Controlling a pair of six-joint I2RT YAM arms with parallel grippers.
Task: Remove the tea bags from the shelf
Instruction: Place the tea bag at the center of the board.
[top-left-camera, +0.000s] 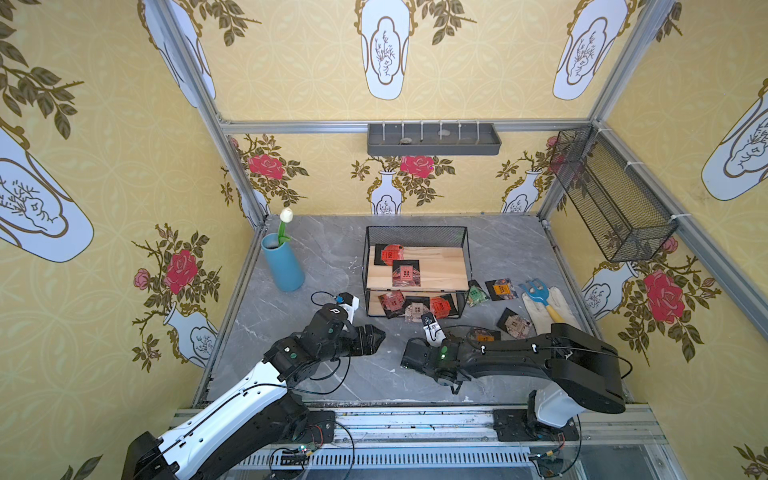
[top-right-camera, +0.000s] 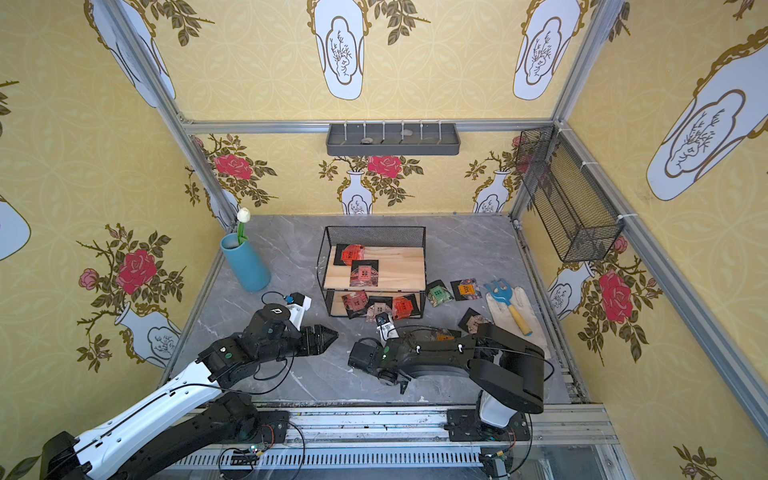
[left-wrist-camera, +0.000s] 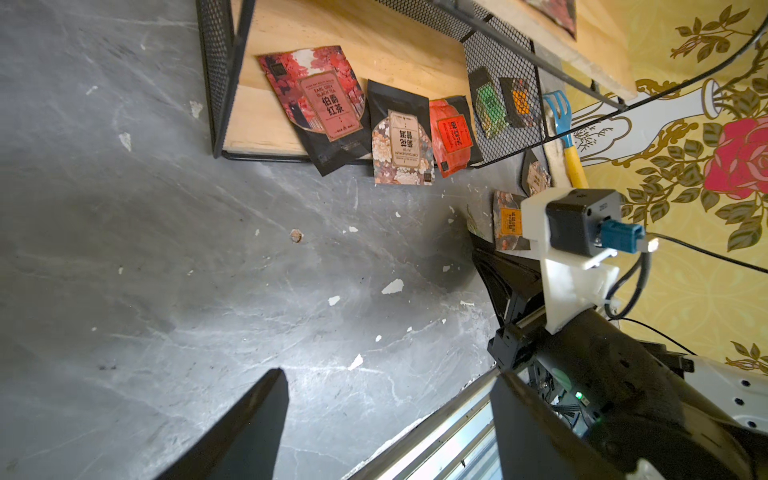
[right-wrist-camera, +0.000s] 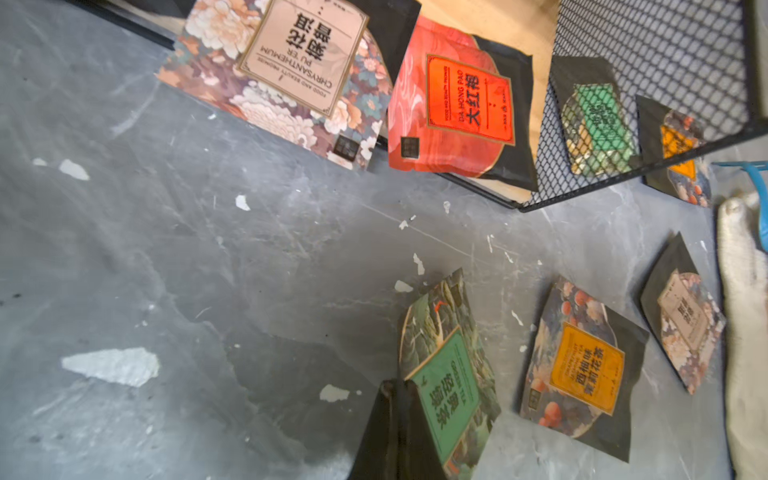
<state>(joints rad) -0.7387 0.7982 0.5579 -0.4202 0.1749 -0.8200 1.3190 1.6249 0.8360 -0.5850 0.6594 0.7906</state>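
Observation:
The shelf stands mid-table with two tea bags on its upper board. Three more lie on the lower board, and they hang over its front edge in the left wrist view. Several tea bags lie on the table right of the shelf. My left gripper hovers open and empty over bare table left of the shelf's front, its jaws wide apart. My right gripper is shut on a green tea bag, just above the table beside an orange bag. In both top views the right wrist hides this.
A blue vase with a white tulip stands at the back left. A blue rake lies on a white glove at the right. A grey tray and a black mesh basket hang on the walls.

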